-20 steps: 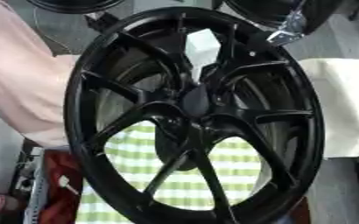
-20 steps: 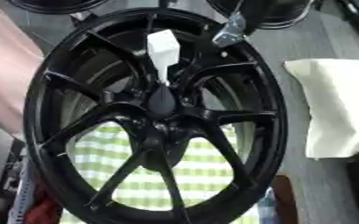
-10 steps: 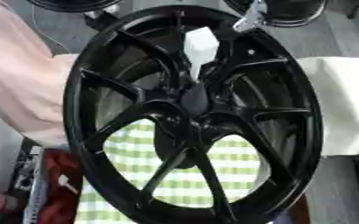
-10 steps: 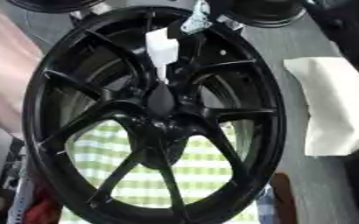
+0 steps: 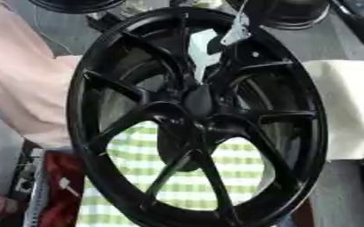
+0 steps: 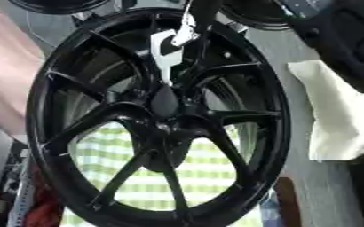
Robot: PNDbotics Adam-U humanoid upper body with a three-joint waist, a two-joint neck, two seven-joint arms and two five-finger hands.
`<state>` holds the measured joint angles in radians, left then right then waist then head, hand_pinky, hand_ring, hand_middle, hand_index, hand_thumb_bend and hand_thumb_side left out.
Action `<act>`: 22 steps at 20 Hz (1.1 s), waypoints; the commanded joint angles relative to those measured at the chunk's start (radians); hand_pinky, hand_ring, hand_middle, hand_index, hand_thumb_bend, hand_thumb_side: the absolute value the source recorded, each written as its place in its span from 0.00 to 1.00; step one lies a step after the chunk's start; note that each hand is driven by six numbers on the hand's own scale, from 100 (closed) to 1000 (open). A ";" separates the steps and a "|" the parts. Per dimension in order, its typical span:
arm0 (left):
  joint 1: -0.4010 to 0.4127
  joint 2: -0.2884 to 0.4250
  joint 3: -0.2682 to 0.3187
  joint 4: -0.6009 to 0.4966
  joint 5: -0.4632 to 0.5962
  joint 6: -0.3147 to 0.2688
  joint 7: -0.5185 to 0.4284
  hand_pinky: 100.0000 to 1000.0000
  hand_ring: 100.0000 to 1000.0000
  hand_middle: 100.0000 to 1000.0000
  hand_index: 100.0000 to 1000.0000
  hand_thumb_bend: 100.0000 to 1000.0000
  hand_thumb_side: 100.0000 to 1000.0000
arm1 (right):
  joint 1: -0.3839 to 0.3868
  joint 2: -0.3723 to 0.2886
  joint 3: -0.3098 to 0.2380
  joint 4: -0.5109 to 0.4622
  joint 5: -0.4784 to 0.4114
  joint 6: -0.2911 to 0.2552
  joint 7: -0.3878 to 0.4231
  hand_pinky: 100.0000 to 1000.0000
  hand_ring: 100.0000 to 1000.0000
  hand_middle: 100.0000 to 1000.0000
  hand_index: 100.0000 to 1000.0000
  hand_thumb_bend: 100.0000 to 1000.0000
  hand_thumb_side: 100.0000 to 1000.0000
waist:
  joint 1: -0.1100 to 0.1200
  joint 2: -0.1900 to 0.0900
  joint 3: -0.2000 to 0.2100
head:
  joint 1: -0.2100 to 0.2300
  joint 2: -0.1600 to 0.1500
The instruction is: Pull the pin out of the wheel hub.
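Observation:
A black multi-spoke wheel point(image 6: 76, 133) stands upright and fills both views. From its hub point(image 6: 163, 103) a white pin point(image 6: 163, 60) sticks out, pointing up the picture. My right hand point(image 6: 188, 30), black with a silver tip, reaches down from the top edge and meets the pin's upper right end. Its grip on the pin is not clear. The black right arm point(image 6: 348, 40) fills the upper right corner. My left hand does not show.
A green-and-white checked cloth point(image 6: 131, 177) lies behind the lower spokes. A white cloth point(image 6: 337, 119) lies at the right. Pink fabric point(image 5: 22, 88) presses against the wheel's left rim. More black wheels point(image 5: 290, 11) stand at the top; red items point(image 5: 57, 177) lie lower left.
My right hand has moved left and down from beyond the wheel's upper right rim to the top of the white pin. The wheel and pin have stayed put.

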<state>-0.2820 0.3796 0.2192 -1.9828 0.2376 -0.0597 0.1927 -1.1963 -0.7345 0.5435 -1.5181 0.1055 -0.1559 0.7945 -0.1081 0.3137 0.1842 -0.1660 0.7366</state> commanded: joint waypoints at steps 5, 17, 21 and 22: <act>-0.009 0.020 0.003 -0.017 -0.002 0.004 -0.002 0.82 0.62 0.59 0.78 0.01 0.77 | -0.023 -0.007 -0.004 0.010 -0.024 0.007 0.037 0.85 0.82 0.69 0.76 0.52 0.11 | 0.000 -0.023 0.001 | 0.007 -0.001; -0.012 0.014 0.003 -0.017 -0.006 0.006 -0.003 0.82 0.62 0.59 0.78 0.01 0.77 | 0.006 -0.011 0.013 0.034 0.015 0.009 0.043 0.84 0.81 0.68 0.76 0.52 0.10 | -0.005 -0.011 0.010 | 0.010 0.003; -0.013 0.012 0.004 -0.017 -0.007 0.006 -0.003 0.82 0.62 0.59 0.78 0.01 0.77 | 0.014 -0.013 0.018 0.037 0.030 0.013 0.043 0.83 0.81 0.67 0.75 0.52 0.10 | -0.005 -0.008 0.010 | 0.011 0.004; -0.013 0.012 0.004 -0.017 -0.007 0.006 -0.003 0.82 0.62 0.59 0.78 0.01 0.77 | 0.016 -0.014 0.019 0.038 0.032 0.013 0.044 0.83 0.80 0.67 0.75 0.52 0.10 | -0.005 -0.008 0.010 | 0.011 0.004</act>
<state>-0.2832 0.3785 0.2193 -1.9828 0.2368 -0.0552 0.1893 -1.1675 -0.7264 0.5713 -1.4815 0.1309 -0.1449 0.8396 -0.1204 0.3224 0.1931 -0.1560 0.7371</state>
